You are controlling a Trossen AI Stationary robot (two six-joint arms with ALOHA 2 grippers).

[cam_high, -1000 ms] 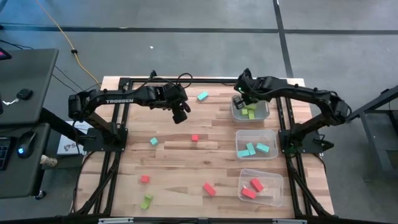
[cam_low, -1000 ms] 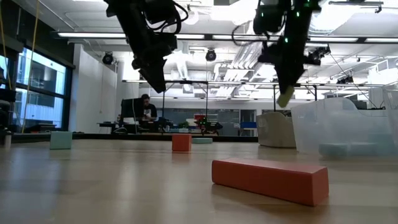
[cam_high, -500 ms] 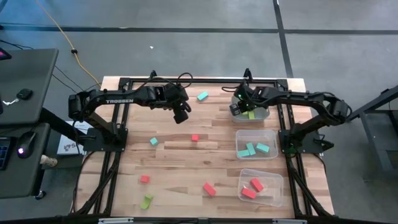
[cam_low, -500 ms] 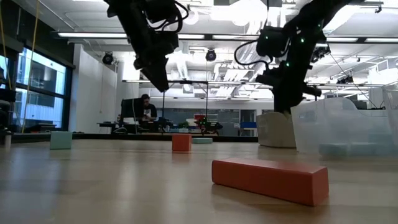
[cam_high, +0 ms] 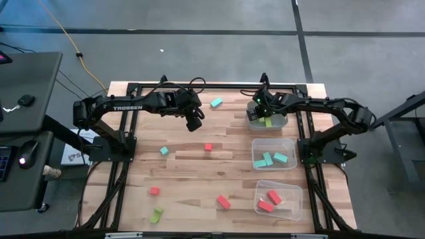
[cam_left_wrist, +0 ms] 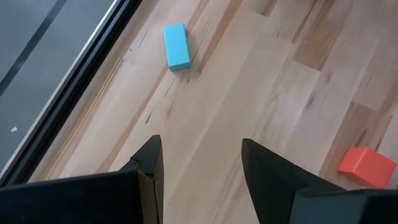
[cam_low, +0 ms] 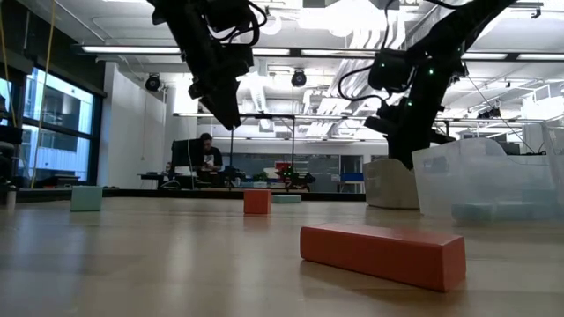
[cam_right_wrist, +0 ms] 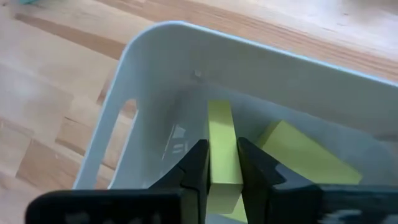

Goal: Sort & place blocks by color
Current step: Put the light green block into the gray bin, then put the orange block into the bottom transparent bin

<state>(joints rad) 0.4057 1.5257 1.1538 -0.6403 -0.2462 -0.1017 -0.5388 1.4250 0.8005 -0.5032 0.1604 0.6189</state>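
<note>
The right gripper [cam_right_wrist: 224,177] is down inside the clear bin [cam_high: 277,122] at about 1 o'clock on the table, its fingers [cam_right_wrist: 194,167] pinched on a lime-green bar [cam_right_wrist: 222,146] standing on end between them. To finish this well, I judge the jaws should part only once the bar sits low in the bin, clear of the wall and of the green block [cam_right_wrist: 305,149] already lying just beside it, and the arm should then lift straight out so it does not drag the bin.

The bar is a plain, matte, narrow slab, pale yellow-green, with crisp edges.

Nearest the front edge, loose blocks wait: a red bar [cam_high: 223,202] at 6 o'clock, a green block [cam_high: 157,214] and a red cube [cam_high: 155,191] toward 7. Farther in lie a blue cube [cam_high: 164,151] and a red cube [cam_high: 208,147] near centre. At 12 o'clock the left gripper [cam_left_wrist: 202,165] hovers, jaws partly open and empty, beside a blue bar [cam_left_wrist: 176,46].
</note>
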